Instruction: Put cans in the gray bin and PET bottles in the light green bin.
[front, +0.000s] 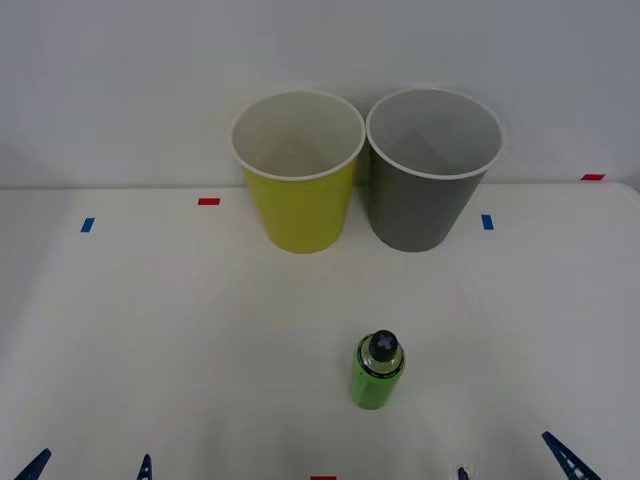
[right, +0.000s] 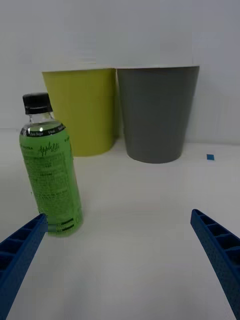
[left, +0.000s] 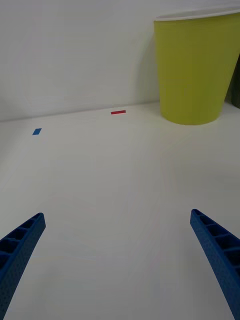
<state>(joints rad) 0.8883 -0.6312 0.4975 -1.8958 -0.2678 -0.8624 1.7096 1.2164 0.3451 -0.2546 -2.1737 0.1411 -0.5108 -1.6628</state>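
1. The light green bin (front: 298, 175) stands upright at the far side of the white desk (front: 180, 330), close to the pale wall, with its white rim up and its whitish inside open to view.
2. The gray bin (front: 432, 172) stands upright just beside it on the robot's right; the two bins are touching or nearly so at their rims, and I cannot tell which.
3. The PET bottle (front: 378, 371), with a bright green wrap and a black screw cap, stands upright on the desk, nearer the robot than both bins, well apart from them and roughly in line with the gap between them.
4. The right gripper (front: 520, 462) sits low at the near edge of the desk, to the right of the bottle; its blue ribbed fingers (right: 22, 250) are spread wide and hold nothing. In the right wrist view the bottle (right: 50, 167) stands just beyond one fingertip, not between the two fingers, with the light green bin (right: 82, 110) and the gray bin (right: 157, 112) behind it.
5. The left gripper (front: 88, 466) sits at the near edge on the left, well apart from the bottle; its fingers (left: 20, 245) are also spread wide and empty over bare desk.
6. Small tape marks lie on the desk: a red one (front: 208, 201) and a blue one (front: 87, 225) to the left of the bins, a blue one (front: 487, 222) and a red one (front: 592, 177) to the right.
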